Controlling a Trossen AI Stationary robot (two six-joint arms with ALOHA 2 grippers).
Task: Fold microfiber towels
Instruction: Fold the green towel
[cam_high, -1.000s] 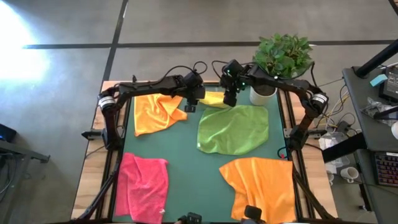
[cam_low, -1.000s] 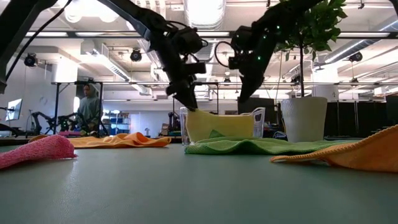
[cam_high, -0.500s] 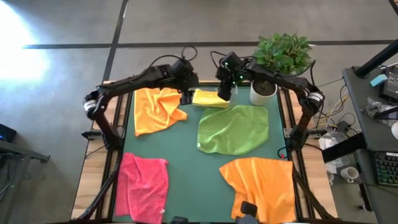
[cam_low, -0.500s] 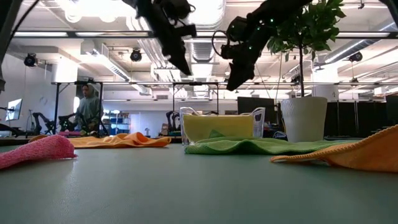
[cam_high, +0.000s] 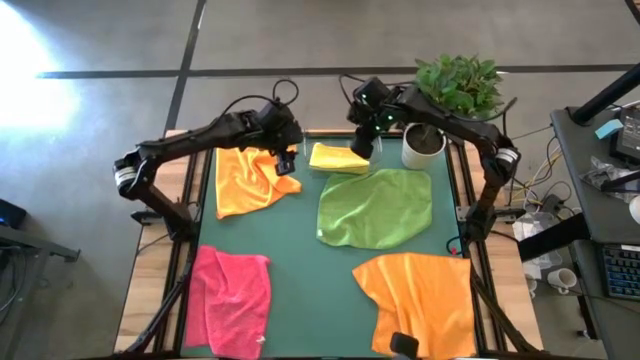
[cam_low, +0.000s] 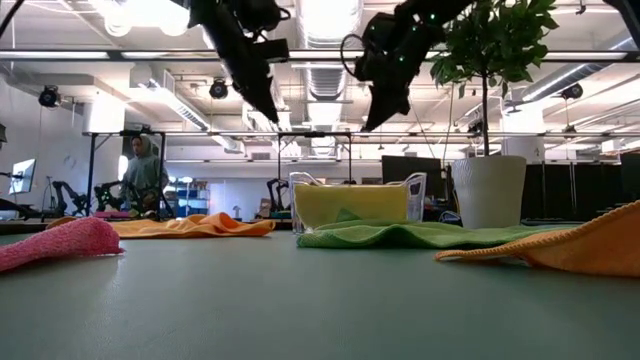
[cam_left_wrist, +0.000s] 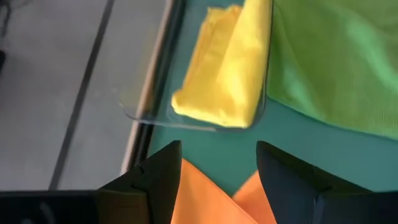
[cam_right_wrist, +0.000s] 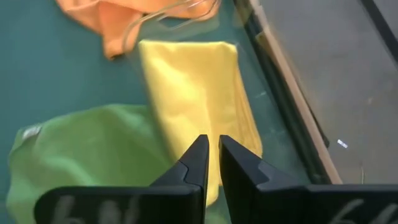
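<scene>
- At the near edge of the green table mat (cam_high: 300, 240), a crumpled pink microfiber towel (cam_high: 230, 297) lies by the near left corner and a spread orange microfiber towel (cam_high: 418, 299) by the near right corner; both are unfolded.
- Mid-mat, toward the right edge, a lime green microfiber towel (cam_high: 376, 206) lies open and roughly flat; a small white tag (cam_right_wrist: 32, 132) shows on its hem in the right wrist view, too small to read.
- Toward the far left corner a second, rumpled orange microfiber towel (cam_high: 248, 178) is bunched along its right side.
- At the far edge, the folded yellow microfiber towel (cam_high: 337, 158) sits as a compact oblong in a clear plastic bin (cam_left_wrist: 186, 121), its long axis running along that edge.
- The left gripper (cam_high: 290, 160) hangs above the rumpled orange towel's far right corner, its fingers spread apart and holding nothing, with the yellow bundle just beyond.
- The right gripper (cam_high: 361, 145) hovers over the yellow bundle's right end, fingers nearly closed with only a slit between them, gripping nothing.
- Judged from this, the yellow towel looks finished. The rumpled orange towel lies directly under the left arm, the lime green one just nearer than the right gripper, so each arm has a cloth close by.
- A leafy potted plant in a white pot (cam_high: 424, 146) stands at the far right corner.
- No brand or legible writing appears anywhere.
</scene>
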